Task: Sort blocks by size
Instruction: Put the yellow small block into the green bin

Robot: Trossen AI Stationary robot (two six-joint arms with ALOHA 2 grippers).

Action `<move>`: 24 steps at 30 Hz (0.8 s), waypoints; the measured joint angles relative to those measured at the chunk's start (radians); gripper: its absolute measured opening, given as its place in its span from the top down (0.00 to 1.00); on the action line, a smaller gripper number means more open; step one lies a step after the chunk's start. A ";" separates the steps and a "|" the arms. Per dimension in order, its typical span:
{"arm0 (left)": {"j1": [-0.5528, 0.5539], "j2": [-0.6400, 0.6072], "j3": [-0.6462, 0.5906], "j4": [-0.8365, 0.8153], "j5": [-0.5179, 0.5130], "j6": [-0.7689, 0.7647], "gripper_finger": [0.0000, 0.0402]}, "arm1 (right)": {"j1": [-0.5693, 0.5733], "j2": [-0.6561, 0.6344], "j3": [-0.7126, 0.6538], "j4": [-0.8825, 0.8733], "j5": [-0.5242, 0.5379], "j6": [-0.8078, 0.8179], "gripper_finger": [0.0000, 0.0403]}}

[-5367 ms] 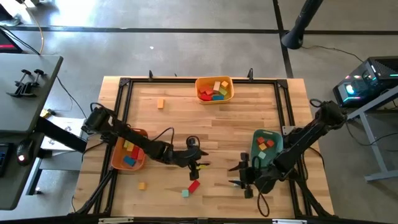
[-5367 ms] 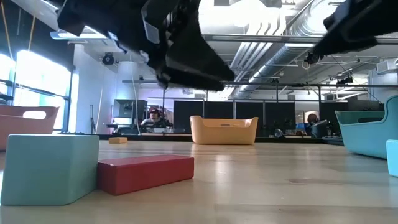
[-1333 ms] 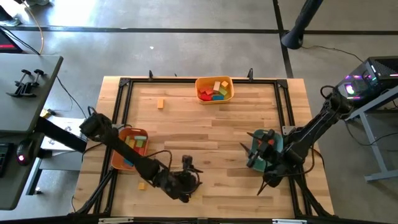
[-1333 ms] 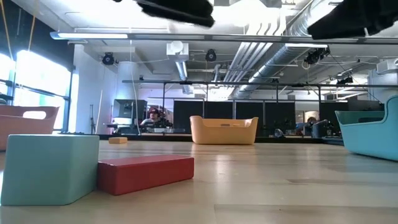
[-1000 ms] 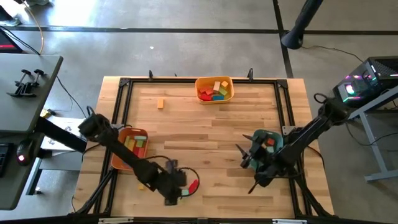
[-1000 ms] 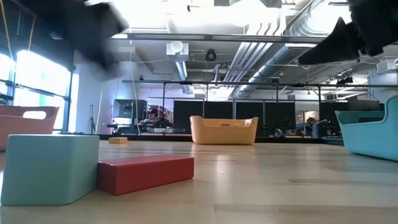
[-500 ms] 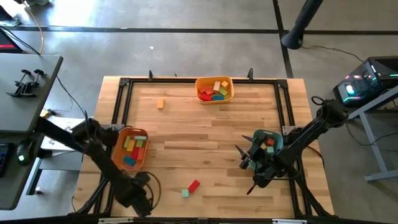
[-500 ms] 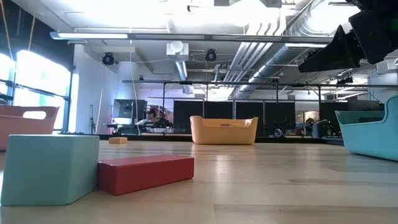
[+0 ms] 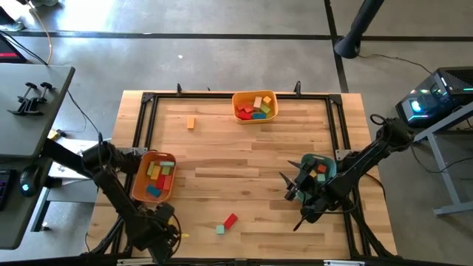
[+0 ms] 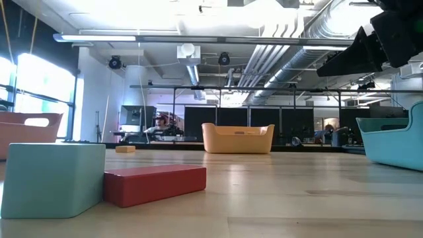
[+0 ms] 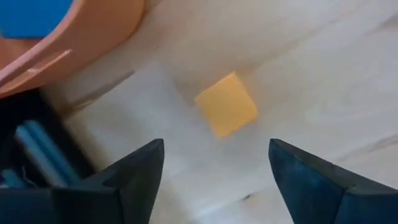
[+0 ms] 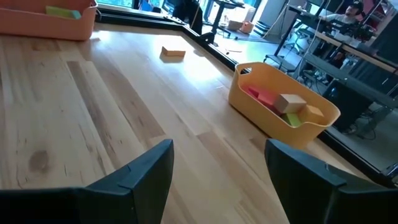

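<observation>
A small yellow-orange cube (image 11: pixel 226 112) lies on the wood by the orange tray's (image 11: pixel 93 37) near side. My left gripper (image 11: pixel 216 144) hangs open above it, pointing down, one finger on either side and clear of it. In the high view this gripper (image 9: pixel 162 230) hides the cube near the table's near left corner. A red bar (image 9: pixel 230 220) and a teal cube (image 9: pixel 219 230) lie side by side near the front edge. My right gripper (image 9: pixel 288 188) waits open beside the teal tray (image 9: pixel 306 164), holding nothing.
The orange tray (image 9: pixel 140 176), yellow tray (image 9: pixel 255 96) at the far edge and teal tray each hold several blocks. A lone orange block (image 9: pixel 191 123) lies far left. A black frame rail (image 9: pixel 145 125) edges the table. Bare wood spans the middle.
My left gripper has swung from beside the red bar and teal cube toward the table's left edge, rolling about its own axis, and now hangs over the small cube. The red bar and teal cube lie uncovered where they were.
</observation>
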 joint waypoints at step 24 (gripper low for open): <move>0.134 -0.003 -0.206 0.345 0.013 -0.022 0.51 | 0.000 0.000 0.000 0.000 0.002 -0.004 0.38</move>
